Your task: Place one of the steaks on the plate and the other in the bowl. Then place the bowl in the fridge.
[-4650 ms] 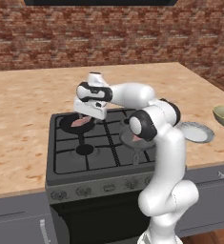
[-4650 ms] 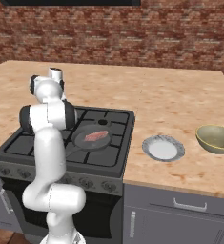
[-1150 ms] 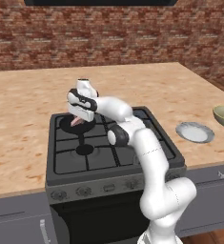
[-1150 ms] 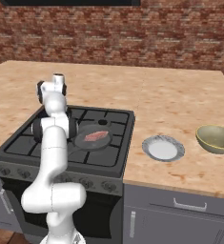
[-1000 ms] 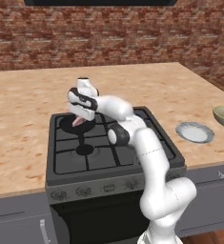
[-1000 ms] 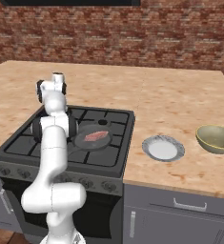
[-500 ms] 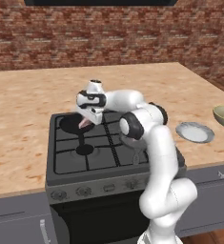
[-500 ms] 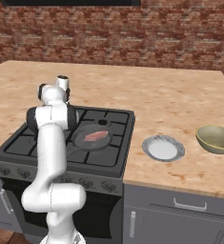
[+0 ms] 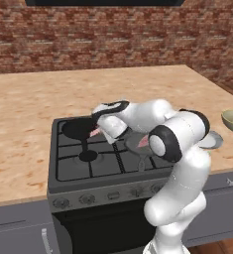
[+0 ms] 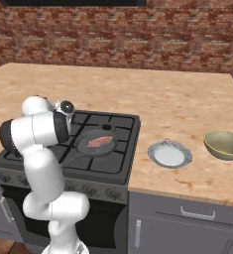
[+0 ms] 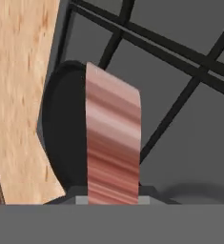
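Pinkish-red steak (image 11: 113,138) with pale streaks, against a black skillet (image 9: 77,130). A second pink steak (image 10: 101,142) lies in a grey frying pan (image 10: 83,147). Dark grey stove (image 10: 119,163), black grates. Greyish-white plate (image 10: 169,155) with speckled rim; olive-tan bowl (image 10: 225,144). Tan speckled counter (image 10: 177,104), red-brown brick wall (image 9: 88,34).

A kitchen: a black gas stove (image 10: 78,149) sits below the pincer (image 9: 99,130), set in a wooden bench (image 10: 187,106) before a brick wall (image 10: 138,34).

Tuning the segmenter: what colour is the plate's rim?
Darker speckled grey around a pale greyish-white centre; the plate shows best in the right base view.
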Robot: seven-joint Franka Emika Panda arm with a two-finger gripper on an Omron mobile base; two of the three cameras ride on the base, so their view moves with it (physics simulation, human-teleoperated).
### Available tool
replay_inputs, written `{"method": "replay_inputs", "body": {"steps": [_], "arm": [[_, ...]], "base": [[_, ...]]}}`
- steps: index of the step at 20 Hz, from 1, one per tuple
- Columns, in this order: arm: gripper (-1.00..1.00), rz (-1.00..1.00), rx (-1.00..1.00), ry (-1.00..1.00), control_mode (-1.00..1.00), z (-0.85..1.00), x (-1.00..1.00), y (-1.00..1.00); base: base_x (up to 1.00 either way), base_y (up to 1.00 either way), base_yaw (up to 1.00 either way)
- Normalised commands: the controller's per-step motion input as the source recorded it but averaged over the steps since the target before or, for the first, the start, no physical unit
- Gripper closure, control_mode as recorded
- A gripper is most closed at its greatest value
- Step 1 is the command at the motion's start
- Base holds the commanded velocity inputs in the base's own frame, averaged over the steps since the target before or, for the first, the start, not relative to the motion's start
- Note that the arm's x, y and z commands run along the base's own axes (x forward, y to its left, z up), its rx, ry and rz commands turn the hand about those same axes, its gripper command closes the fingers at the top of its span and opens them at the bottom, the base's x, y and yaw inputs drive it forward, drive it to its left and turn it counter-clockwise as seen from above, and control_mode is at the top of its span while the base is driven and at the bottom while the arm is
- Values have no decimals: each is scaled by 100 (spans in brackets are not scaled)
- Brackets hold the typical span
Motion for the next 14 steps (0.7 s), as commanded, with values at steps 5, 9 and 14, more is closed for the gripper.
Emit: {"method": "replay_inputs", "body": {"steps": [5, 9, 14], "arm": [[100, -6, 35, -31, -100, 95, -73, -30], [100, -13, 32, -4, -100, 90, -75, -69], [100, -16, 18, 6, -100, 92, -65, -82]], "base": [[0, 0, 0], [0, 0, 0], [0, 0, 0]]}}
